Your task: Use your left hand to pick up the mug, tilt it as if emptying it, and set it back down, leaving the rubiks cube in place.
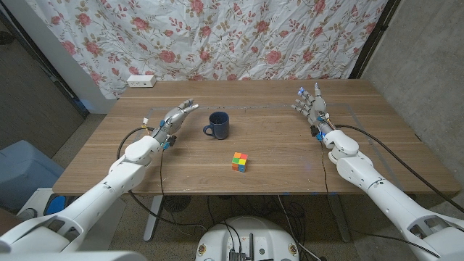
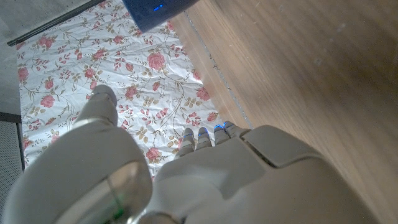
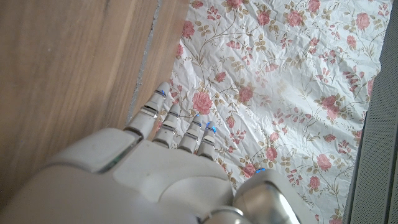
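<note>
A dark blue mug (image 1: 217, 125) stands upright on the wooden table (image 1: 275, 156), its handle turned toward my left hand. My left hand (image 1: 176, 116) hovers just left of the mug, fingers apart, holding nothing and not touching it. In the left wrist view the palm of that hand (image 2: 205, 174) shows with the mug (image 2: 157, 11) beyond its fingers. A Rubik's cube (image 1: 240, 162) sits in front of the mug and a little to its right. My right hand (image 1: 312, 104) is held up at the table's far right, fingers spread and empty; its palm (image 3: 155, 168) shows in the right wrist view.
A white power strip (image 1: 141, 80) lies at the table's back left corner. A floral curtain (image 1: 239, 36) hangs behind the table. A blue bin (image 1: 22, 170) stands on the floor at the left.
</note>
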